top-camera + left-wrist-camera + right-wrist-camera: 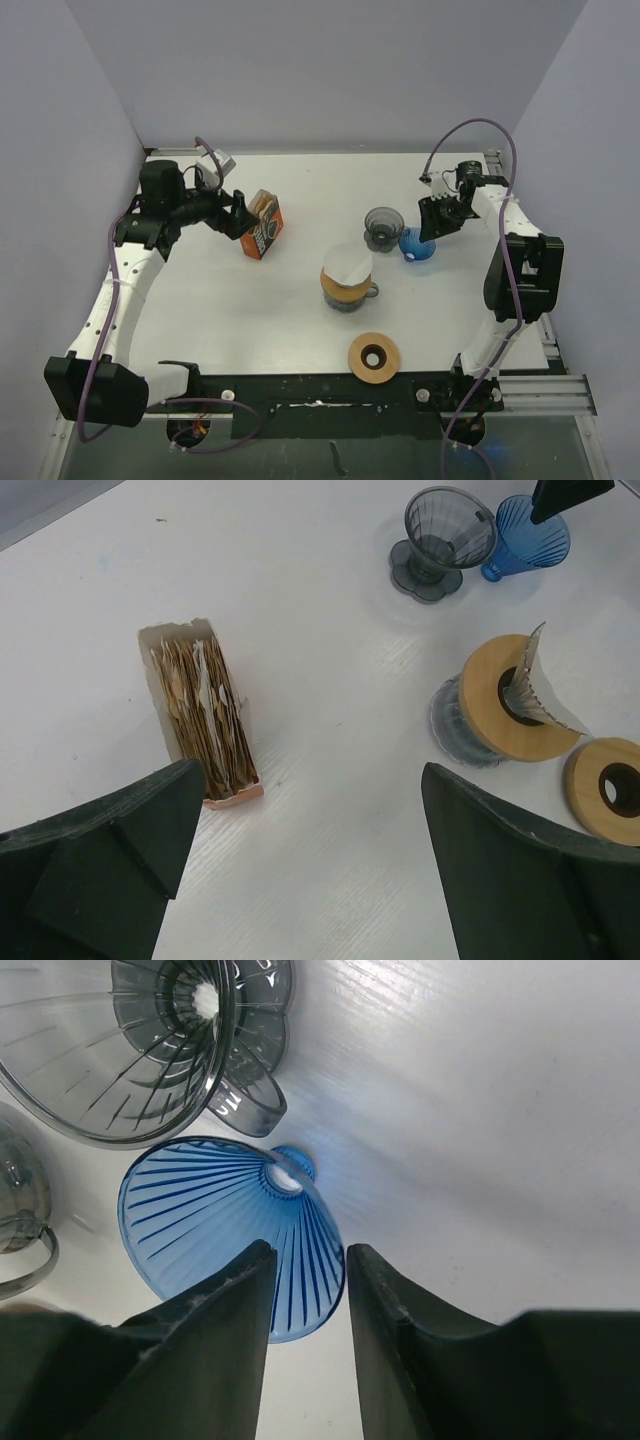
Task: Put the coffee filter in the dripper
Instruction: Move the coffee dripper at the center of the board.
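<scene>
White bench [200, 300]: orange filter box [263, 226] left; grey dripper [383, 226] upright, blue dripper [417, 244] on side beside it; glass mug [347, 285] centre; wooden ring [374, 357] nearer.

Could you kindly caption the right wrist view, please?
Right gripper straddles the rim of the blue dripper, grey dripper beside it.

Translucent blue dripper [220, 1225] with dark radial ribs, just beside a smoky grey dripper [100, 1060] ribbed the same way, toward the right edge of the white tabletop [300, 180]. Orange box [265, 236] with dark print near the left edge, packed with brown and white filters [205, 715]. Mid-tabletop, a white filter [347, 263] on a tan wooden ring [480, 705]; by the near edge, a second tan ring [374, 357] with a dark hole.
</scene>
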### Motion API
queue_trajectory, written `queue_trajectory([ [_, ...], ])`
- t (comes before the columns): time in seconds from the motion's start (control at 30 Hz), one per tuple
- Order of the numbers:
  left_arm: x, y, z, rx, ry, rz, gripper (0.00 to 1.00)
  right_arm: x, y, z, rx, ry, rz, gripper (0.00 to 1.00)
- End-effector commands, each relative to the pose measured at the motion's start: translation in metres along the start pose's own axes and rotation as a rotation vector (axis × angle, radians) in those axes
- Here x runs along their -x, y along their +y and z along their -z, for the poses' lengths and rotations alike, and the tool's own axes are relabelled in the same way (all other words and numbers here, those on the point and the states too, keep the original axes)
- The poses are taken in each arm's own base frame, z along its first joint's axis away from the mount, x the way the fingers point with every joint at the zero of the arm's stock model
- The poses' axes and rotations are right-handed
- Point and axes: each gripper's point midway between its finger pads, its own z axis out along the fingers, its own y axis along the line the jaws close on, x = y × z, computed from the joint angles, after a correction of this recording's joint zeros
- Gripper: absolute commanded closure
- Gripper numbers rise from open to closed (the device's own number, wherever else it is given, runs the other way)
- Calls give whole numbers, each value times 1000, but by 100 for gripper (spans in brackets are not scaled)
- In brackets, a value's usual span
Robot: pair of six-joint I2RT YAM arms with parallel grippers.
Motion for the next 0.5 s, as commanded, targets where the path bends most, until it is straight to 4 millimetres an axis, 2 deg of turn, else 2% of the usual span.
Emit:
queue_trajectory([
  [0.0,21,-5,9,-9,-79,-43,11,10,1,-2,10,-44,13,69],
  [0.27,21,-5,9,-12,-80,-44,11,5,-5,7,-5,-44,2,88],
  [0.47,21,-6,9,-16,-82,-43,11,-6,-15,25,-18,-39,-9,99],
])
